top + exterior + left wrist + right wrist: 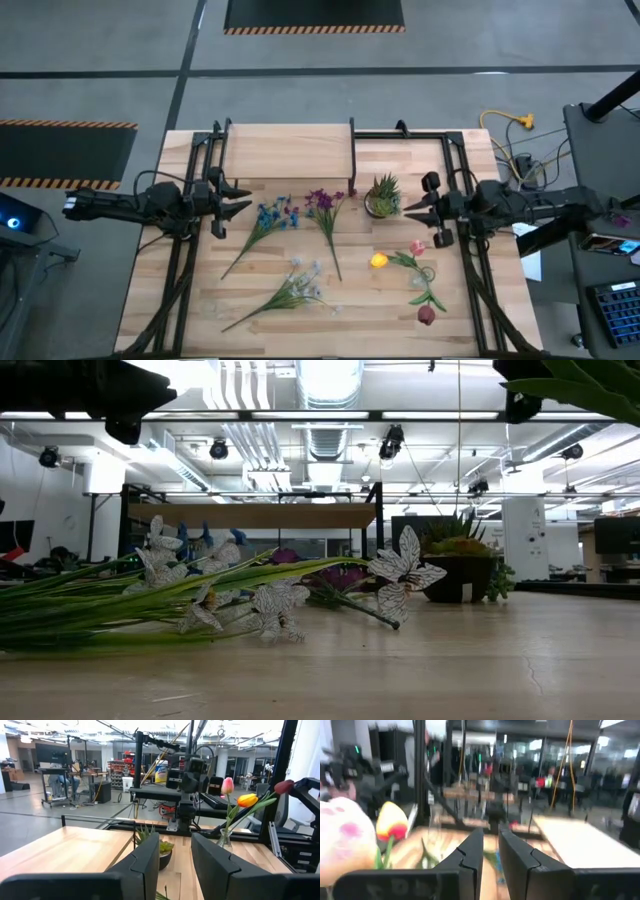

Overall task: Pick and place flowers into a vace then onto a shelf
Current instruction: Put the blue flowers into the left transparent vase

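Blue flowers (273, 215), purple flowers (322, 203) and white flowers (298, 288) lie flat on the wooden table. Pink, yellow and red tulips (246, 800) stand with their stems in a clear glass vase (225, 839) near the table's right side. The shelf (290, 150), a light board on black legs, stands at the far edge. My left gripper (240, 207) hovers level at the table's left, open and holding nothing. My right gripper (408, 210) hovers level at the right beside the tulips, its fingers (470, 850) a narrow gap apart with nothing between them.
A small spiky potted plant (383, 197) stands between the purple flowers and my right gripper. In the low view the white flowers (270, 600) lie nearest, with the shelf (250, 515) behind them. Black frame rails (185, 290) run along both table sides.
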